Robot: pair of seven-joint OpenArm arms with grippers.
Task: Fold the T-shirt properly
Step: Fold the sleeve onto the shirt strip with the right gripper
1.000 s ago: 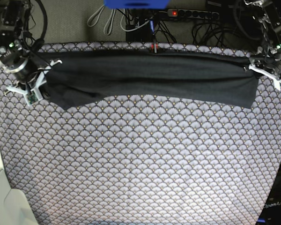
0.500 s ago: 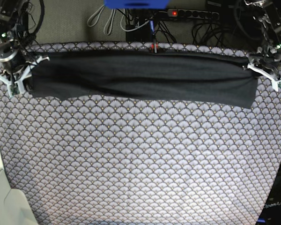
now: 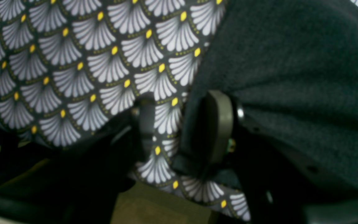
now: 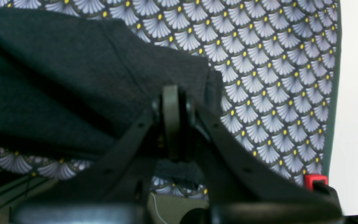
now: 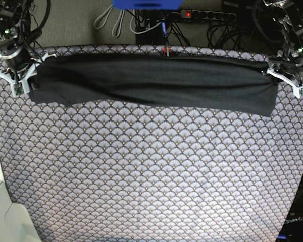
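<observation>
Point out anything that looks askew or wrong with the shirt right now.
The T-shirt lies as a long band along the far edge of the patterned cloth, but unevenly: its lower hem sags and flares at the left gripper end, with diagonal creases mid-band.

The right arm is seen at the left edge of the base view, reaching down from the far corner, with the right gripper (image 5: 21,76) held low at the near end of its wrist. In the right wrist view the jaws are seen pressed together, and dark knit fabric is pinched between them. The left arm is seen at the right edge of the base view, angled down from the far corner, with the left gripper (image 5: 288,75) held low. In the left wrist view its jaws are held apart, and nothing is clamped between them.
</observation>
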